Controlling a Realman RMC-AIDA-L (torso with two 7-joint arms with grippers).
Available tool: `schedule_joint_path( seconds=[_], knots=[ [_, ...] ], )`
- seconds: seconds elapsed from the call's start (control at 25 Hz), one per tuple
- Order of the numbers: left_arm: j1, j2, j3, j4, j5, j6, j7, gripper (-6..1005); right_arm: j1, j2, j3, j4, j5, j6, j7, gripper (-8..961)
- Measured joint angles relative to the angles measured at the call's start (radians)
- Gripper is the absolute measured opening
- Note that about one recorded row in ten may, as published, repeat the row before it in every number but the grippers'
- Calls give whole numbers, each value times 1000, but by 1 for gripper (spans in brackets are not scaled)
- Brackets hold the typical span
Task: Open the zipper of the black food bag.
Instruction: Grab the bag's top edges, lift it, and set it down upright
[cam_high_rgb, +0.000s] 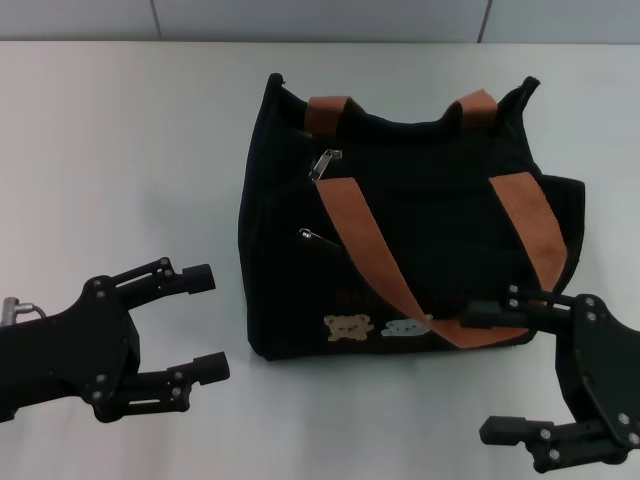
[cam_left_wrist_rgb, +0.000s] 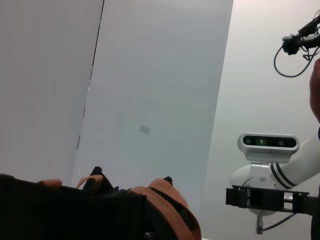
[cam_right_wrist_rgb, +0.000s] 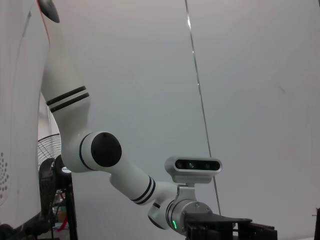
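Observation:
The black food bag (cam_high_rgb: 430, 215) lies on the white table, its orange-brown straps (cam_high_rgb: 365, 250) draped across its face and a tan bear patch (cam_high_rgb: 348, 327) near its front edge. The zipper's broad silver pull tab (cam_high_rgb: 325, 163) rests near the bag's upper left corner. A thinner pocket pull (cam_high_rgb: 312, 236) sits below it. My left gripper (cam_high_rgb: 208, 322) is open, just left of the bag's front left corner and apart from it. My right gripper (cam_high_rgb: 488, 373) is open at the front right corner, one finger (cam_high_rgb: 490, 316) overlapping the bag's edge. The left wrist view shows the bag's top (cam_left_wrist_rgb: 100, 207).
The white table (cam_high_rgb: 120, 150) extends to the left of and behind the bag, ending at a grey wall. The right wrist view shows the left arm (cam_right_wrist_rgb: 110, 150) against the wall. The left wrist view shows the right arm's wrist camera (cam_left_wrist_rgb: 267, 142).

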Motion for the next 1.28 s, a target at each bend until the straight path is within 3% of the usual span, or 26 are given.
schedule_joint_path(
  seconds=[0.32,0.64,0.84,1.08,1.28],
  knots=[
    [-6,-12,1,-2,0,-2,-16,830,3,0,0,3,0,1,-8,839],
    [-19,-35,-6,-9,-2,-29,-7,801,2,0,3,3,0,15,-12,840],
    [-20,-51,-7,-29,-4,-161,-1,783,-10,-5,31,-1,2,19,-12,840],
    [-47,-52,-13,-138,-7,-267,91,762,-49,-22,153,-5,2,63,-12,840],
    [-85,-55,-12,-206,-8,-355,119,744,-62,-25,188,-5,3,76,-12,840]
  ],
)
